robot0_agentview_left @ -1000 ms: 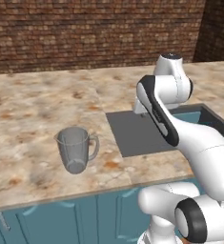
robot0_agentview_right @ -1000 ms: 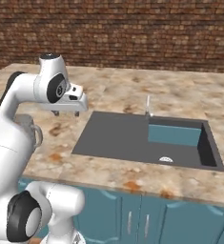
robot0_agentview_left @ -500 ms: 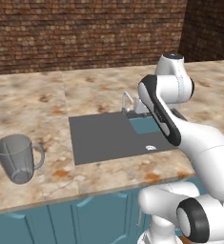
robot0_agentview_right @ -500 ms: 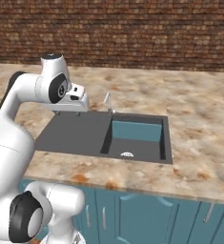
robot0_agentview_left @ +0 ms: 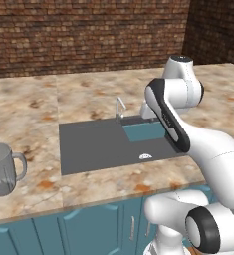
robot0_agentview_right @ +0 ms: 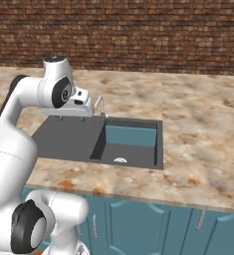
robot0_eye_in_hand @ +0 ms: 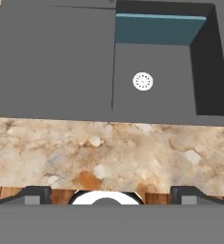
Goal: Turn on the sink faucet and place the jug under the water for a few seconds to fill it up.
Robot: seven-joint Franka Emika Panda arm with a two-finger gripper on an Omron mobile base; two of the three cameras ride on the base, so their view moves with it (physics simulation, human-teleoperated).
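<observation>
The jug (robot0_agentview_left: 2, 170), translucent grey with a looped handle, stands upright on the marble counter far to the left of the sink (robot0_agentview_left: 91, 144). The thin sink faucet (robot0_agentview_left: 119, 108) rises at the back rim beside the teal-walled basin (robot0_agentview_right: 131, 144); no water shows. My gripper (robot0_agentview_right: 72, 116) hangs above the counter's front edge, roughly in line with the sink faucet (robot0_agentview_right: 101, 105), far from the jug. In the hand view the gripper (robot0_eye_in_hand: 111, 195) is open, its fingertips (robot0_eye_in_hand: 35, 195) wide apart over the counter's front strip with nothing between them, and the drain (robot0_eye_in_hand: 143, 81) lies ahead.
A brick wall (robot0_agentview_right: 138, 35) runs behind the marble counter (robot0_agentview_right: 203, 129). Teal cabinet doors (robot0_agentview_right: 138, 224) sit below the counter's front edge. My own arm (robot0_agentview_left: 188, 134) covers the sink's right side in the left base view.
The whole picture has shifted: the base has driven along the counter, so the sink now sits in the middle and the jug at the far left. The gripper stays open.
</observation>
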